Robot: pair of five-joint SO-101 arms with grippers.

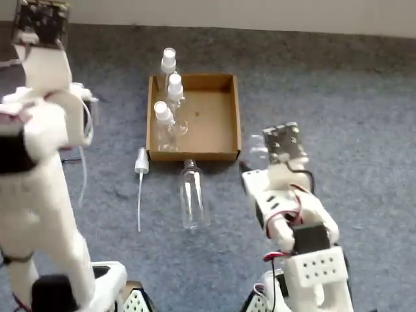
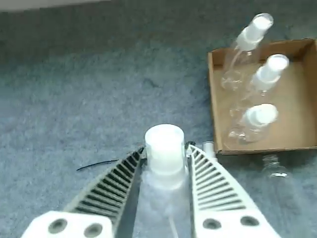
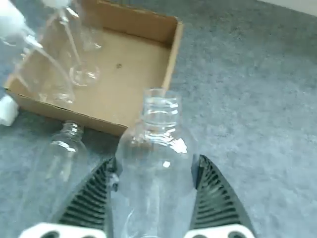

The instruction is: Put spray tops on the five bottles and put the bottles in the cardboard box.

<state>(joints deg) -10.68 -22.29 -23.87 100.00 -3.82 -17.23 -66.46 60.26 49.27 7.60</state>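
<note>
Both my grippers are loaded: a spray top in the left, a bare bottle in the right.

My left gripper (image 2: 165, 157) is clamped on a white spray top (image 2: 164, 144), whose tube runs back between the fingers. My right gripper (image 3: 156, 168) pinches a clear uncapped bottle (image 3: 157, 148) by its body, neck pointing toward the cardboard box (image 1: 218, 123). In the high view, three capped bottles (image 1: 174, 88) stand along the box's 9 o'clock wall. A second uncapped bottle (image 1: 192, 192) lies on the grey carpet (image 1: 338, 97) at the box's 6 o'clock, neck toward it. A loose spray top (image 1: 141, 162) lies at that bottle's 10 o'clock, tube trailing toward 6.
</note>
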